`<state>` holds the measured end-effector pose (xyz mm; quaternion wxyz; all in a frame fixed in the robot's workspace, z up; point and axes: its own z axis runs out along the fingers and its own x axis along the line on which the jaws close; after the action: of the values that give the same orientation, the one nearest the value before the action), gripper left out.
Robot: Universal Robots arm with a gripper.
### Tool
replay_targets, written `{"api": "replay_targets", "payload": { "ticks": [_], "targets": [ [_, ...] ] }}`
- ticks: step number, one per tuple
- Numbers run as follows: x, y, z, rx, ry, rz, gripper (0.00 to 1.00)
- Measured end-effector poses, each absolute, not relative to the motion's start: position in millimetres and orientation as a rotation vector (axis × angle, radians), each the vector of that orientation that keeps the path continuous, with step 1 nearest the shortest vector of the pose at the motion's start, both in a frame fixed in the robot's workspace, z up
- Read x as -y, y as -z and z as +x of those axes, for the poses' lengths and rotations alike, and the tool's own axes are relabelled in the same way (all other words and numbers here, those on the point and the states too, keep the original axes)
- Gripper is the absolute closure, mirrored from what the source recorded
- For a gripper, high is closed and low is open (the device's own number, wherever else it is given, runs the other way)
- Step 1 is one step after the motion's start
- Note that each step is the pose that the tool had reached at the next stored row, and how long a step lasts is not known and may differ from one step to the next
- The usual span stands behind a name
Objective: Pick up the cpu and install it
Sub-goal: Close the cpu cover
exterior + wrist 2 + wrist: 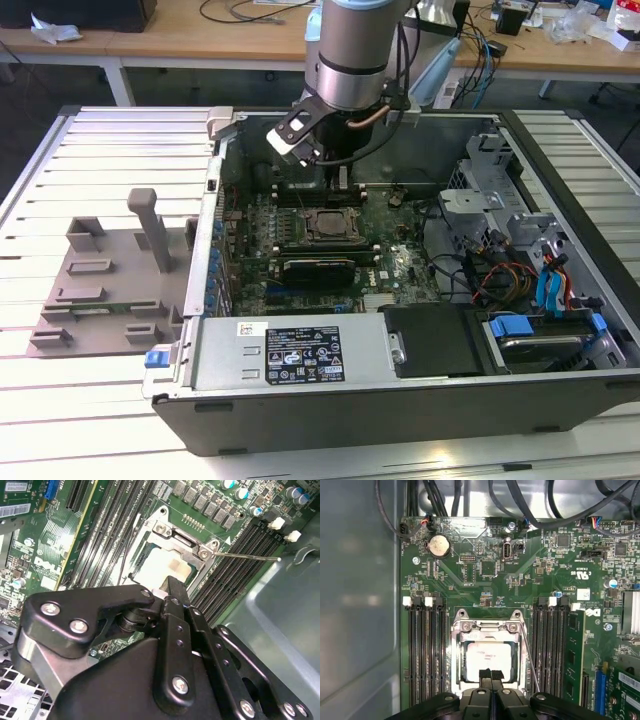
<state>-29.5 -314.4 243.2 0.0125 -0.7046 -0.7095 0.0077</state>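
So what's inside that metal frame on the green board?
The cpu lies inside the metal frame, its pale silver top showing. The gripper, fingertips closed, covers one edge of it. Whatever lies beneath the chip is hidden.

One edge of the cpu (487,655) behind the end effector (491,674)

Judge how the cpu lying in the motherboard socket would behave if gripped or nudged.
Probably stiff: the cpu is a flat square with a metal-looking top. Likely slippery, since that pale top looks smooth. It should not roll or tip, lying flat inside the socket frame, which would likely stop a sideways nudge.
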Motion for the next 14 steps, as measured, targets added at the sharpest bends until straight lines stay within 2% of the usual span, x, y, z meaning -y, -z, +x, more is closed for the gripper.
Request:
{"api": "replay_targets", "payload": {
  "ticks": [11, 14],
  "targets": [
    [314, -256, -30, 2.211, -0.024, -2.196, 0.89],
    [314, -271, -30, 2.211, -0.024, -2.196, 0.89]
  ]
}}
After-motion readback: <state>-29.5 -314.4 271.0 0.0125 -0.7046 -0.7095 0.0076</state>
